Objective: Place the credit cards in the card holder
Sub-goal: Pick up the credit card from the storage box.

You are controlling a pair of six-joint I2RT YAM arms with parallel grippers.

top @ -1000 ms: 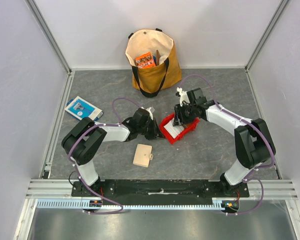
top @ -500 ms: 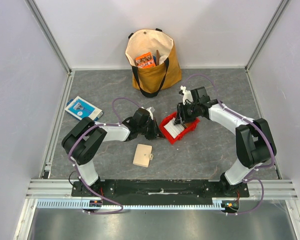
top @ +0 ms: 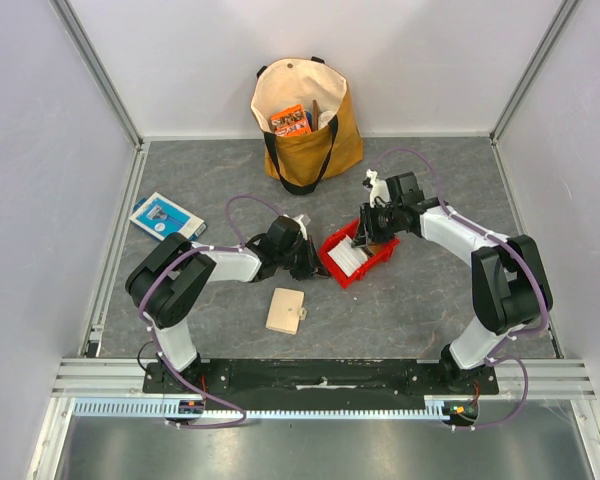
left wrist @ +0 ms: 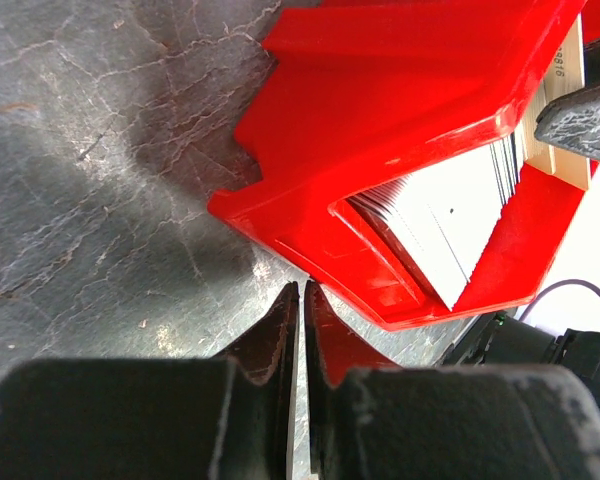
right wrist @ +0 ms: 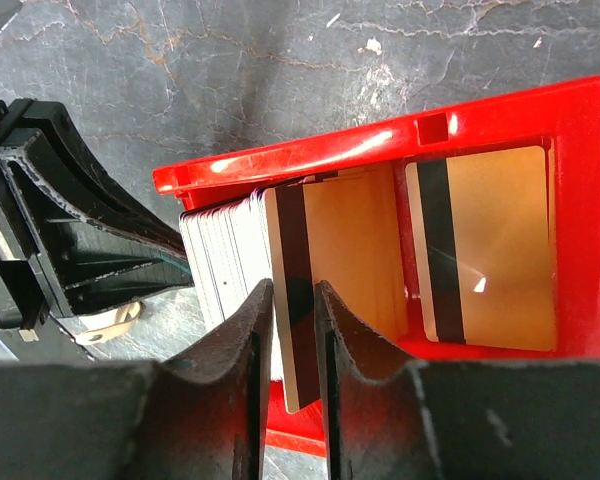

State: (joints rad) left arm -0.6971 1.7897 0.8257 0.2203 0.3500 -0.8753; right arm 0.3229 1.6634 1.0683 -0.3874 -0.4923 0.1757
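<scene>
The cards [right wrist: 220, 260] stood on edge in a red tray [right wrist: 380, 150], easy to pick singly; the right jaws were closing around the end card [right wrist: 292, 230]. The left jaws, shut and empty, met the tray's wall, seemingly bracing it. The holder [top: 285, 310] lay on the table [top: 430, 300], well apart.

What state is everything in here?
tote bag: upright, mouth open.
blue-and-white box: lying flat.
card holder: folded shut, lying flat.
red tray: holds a standing stack of credit cards.
left end effector: shut, tips beside the tray.
right end effector: astride one standing card, grip unclear.
</scene>
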